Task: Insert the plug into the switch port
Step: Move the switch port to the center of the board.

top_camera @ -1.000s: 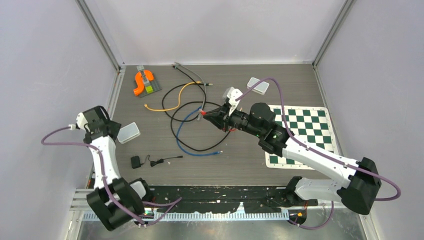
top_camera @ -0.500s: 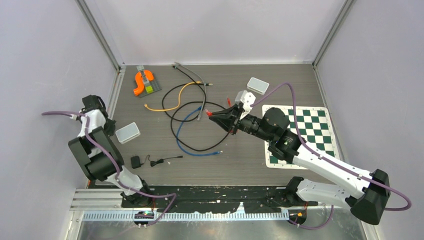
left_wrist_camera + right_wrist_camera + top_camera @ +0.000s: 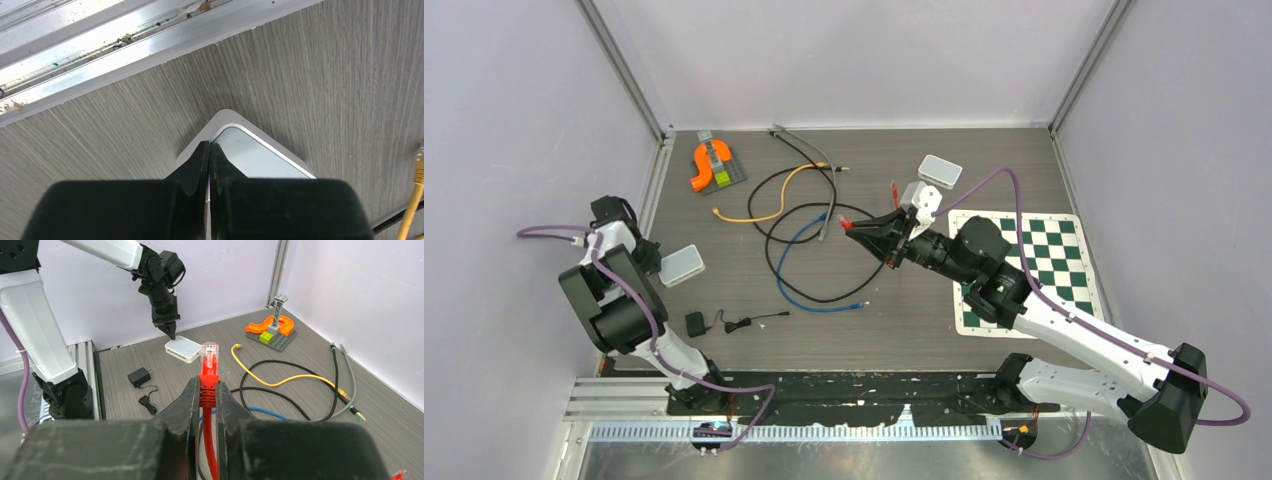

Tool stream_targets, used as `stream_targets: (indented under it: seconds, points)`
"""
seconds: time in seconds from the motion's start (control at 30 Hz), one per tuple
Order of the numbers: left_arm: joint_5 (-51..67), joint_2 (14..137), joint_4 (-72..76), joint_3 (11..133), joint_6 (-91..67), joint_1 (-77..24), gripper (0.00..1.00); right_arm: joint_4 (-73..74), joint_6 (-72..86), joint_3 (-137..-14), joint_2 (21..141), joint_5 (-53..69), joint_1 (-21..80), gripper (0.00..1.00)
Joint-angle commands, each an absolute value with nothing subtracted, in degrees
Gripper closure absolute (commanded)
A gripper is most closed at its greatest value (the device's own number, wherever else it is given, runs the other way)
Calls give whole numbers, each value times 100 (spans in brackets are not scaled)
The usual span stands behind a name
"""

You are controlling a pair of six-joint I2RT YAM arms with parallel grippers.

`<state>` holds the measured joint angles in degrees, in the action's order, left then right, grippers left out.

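Surface: a dark, matt, wood-grain table point(image 3: 904, 320) is lying flat under both arms.
Room: plain lilac walls point(image 3: 854, 60) and scuffed aluminium rails point(image 3: 125, 35) are closing it in.
Right arm: the right gripper point(image 3: 209, 390) is clamping the red cable point(image 3: 210, 440) just behind the plug point(image 3: 209, 352).
Plug axis: the clear, boxy tip is sticking out past the fingertips in line with them, aiming at the switch point(image 3: 183, 348) ahead.
Switch: a smooth white box with rounded corners is lying directly under the left gripper point(image 3: 209, 150).
Left arm: its fingers are pressing together, empty.
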<state>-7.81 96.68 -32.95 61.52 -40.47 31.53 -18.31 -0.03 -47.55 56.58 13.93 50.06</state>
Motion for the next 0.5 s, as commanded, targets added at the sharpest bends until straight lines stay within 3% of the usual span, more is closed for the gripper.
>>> stream_targets:
  seconds: [0.0, 0.47]
  points:
    - [-341, 9610, -3058, 5659, -4407, 3175, 100, -1976, -181, -4946, 5447, 1234, 5005, 95]
    - [256, 8243, -2746, 4439, -5083, 2542, 100, -1947, -196, -4830, 5182, 1093, 5001, 95]
